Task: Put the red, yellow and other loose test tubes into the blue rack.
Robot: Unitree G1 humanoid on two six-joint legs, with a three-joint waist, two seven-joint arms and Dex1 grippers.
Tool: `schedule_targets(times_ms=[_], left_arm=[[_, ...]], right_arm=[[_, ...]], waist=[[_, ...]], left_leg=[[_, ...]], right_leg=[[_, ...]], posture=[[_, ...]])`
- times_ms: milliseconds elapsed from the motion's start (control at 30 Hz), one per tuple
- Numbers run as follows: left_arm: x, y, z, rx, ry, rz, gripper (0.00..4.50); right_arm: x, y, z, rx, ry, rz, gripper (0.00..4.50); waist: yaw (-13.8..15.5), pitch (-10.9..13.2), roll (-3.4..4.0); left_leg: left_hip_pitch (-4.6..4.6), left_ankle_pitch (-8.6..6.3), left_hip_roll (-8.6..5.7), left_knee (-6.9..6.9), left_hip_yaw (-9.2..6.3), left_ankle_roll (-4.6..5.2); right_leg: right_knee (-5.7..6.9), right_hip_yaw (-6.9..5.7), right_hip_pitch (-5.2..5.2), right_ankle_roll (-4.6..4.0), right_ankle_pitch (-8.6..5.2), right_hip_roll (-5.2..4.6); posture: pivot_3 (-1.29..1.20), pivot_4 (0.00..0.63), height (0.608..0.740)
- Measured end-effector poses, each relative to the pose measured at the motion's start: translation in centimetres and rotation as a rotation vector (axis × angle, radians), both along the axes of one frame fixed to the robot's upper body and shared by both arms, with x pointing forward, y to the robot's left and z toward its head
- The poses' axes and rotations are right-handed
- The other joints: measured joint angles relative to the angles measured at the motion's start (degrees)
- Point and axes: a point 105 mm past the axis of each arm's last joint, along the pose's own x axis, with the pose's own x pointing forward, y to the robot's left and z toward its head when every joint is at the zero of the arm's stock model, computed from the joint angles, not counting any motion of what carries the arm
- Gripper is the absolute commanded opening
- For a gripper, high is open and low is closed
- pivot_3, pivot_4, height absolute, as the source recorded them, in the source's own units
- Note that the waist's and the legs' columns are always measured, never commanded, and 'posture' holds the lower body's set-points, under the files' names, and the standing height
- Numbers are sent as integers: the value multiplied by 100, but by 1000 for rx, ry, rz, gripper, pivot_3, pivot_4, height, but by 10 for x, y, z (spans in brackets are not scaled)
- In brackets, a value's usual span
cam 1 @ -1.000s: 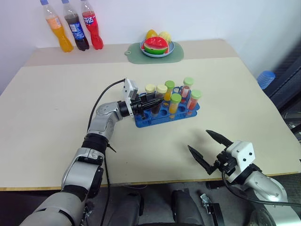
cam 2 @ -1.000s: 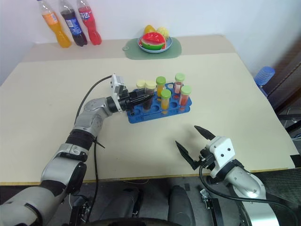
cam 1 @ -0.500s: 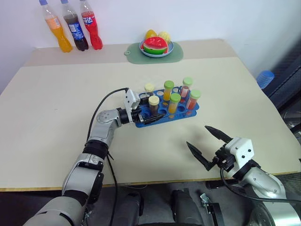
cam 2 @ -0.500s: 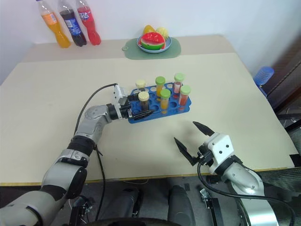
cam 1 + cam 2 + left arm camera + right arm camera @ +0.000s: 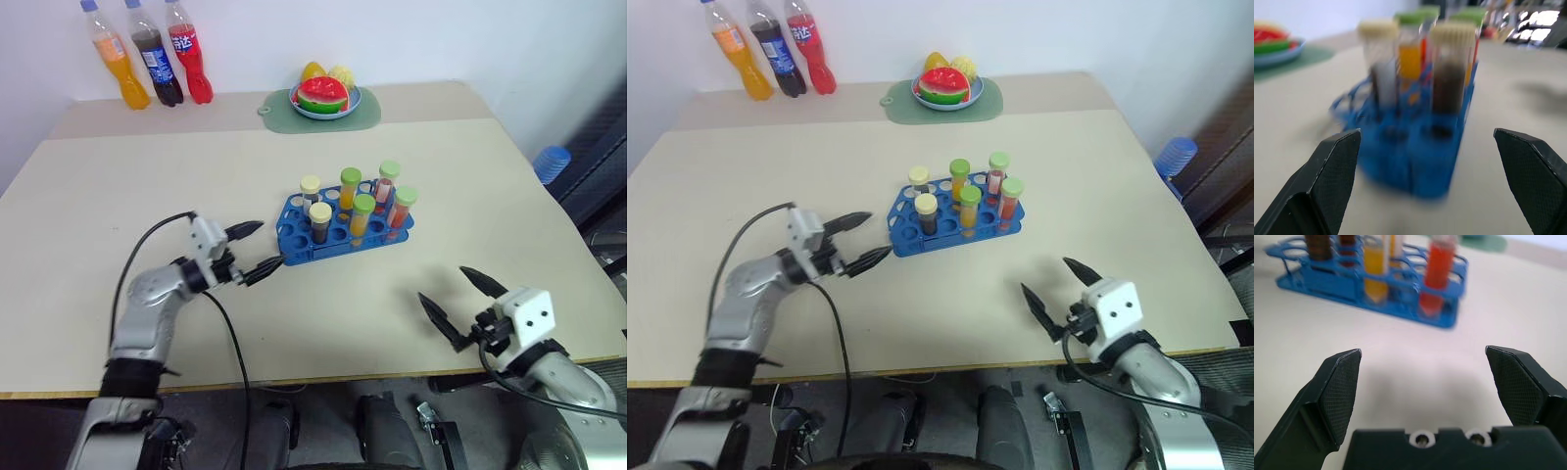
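The blue rack (image 5: 345, 227) sits near the middle of the desk (image 5: 490, 196). It is bright blue plastic with rows of round holes. Six small clear tubes stand straight up in it. Two have pale caps: the front one (image 5: 319, 222) holds dark brown liquid, and the one behind it (image 5: 310, 190) looks dark too. Four have green caps. The tube in the front middle (image 5: 363, 217) holds yellow-orange liquid, and the one at the right end (image 5: 403, 210) holds red-orange liquid. Some holes have no tube in them.

The left gripper (image 5: 257, 250) is just beside the rack's left end. Its two black fingers are spread wide and hold nothing. The right gripper (image 5: 465, 300) hangs over the desk's near edge, well apart from the rack. It is spread wide too and holds nothing.

At the back, a round blue plate (image 5: 355, 102) of toy fruit sits on a green mat (image 5: 277, 113). Three soda bottles (image 5: 155, 67) stand in the far left corner.
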Motion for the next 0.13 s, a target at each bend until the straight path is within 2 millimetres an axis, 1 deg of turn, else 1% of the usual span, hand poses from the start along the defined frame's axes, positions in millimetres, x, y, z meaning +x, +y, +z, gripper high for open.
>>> schedule_targets(times_ms=[133], left_arm=[[-23,9,-8,14,63,3,4478]], right_arm=[[1,-11,7,24,-18,-21,4500]], waist=[[-3,-1,0]], left_leg=[[4,0,2,-2,-1,0]], right_leg=[[0,-1,5,-1,0,0]], posture=[[0,150,740]])
